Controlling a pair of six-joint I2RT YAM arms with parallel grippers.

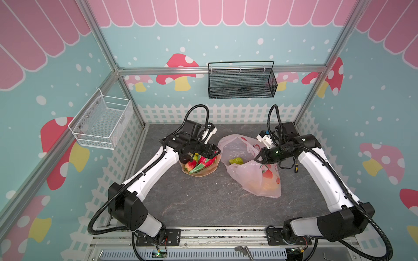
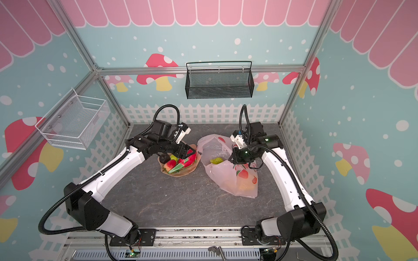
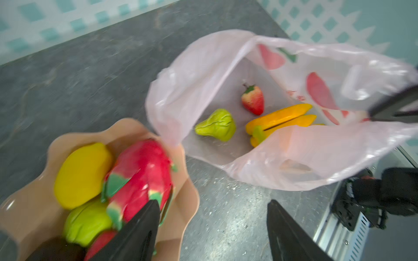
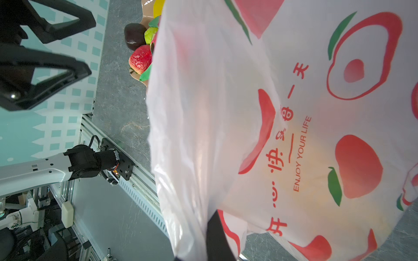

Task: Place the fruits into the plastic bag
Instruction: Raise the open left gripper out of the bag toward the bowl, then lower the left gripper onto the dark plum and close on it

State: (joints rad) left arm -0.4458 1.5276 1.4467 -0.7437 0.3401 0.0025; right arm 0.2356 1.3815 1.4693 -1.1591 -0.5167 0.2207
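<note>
Over the dish [image 3: 31, 198], the left gripper [image 3: 212, 202] has its jaws wide apart and holds nothing. One finger is just beside the dragon fruit [image 3: 142, 171]; whether it touches I cannot tell. The right gripper [image 1: 257, 158] is pinched tight on the rim of the plastic bag [image 1: 251, 178], holding its mouth up. The bag lies beside the dish, with a pear [image 3: 217, 125], strawberry [image 3: 253, 100] and banana bunch [image 3: 280, 119] inside.

The dish [image 1: 201, 174] stands on the counter [image 1: 203, 203], left of the plastic bag [image 1: 255, 178]. A banana bunch [image 3: 280, 117] lies in the bag.
</note>
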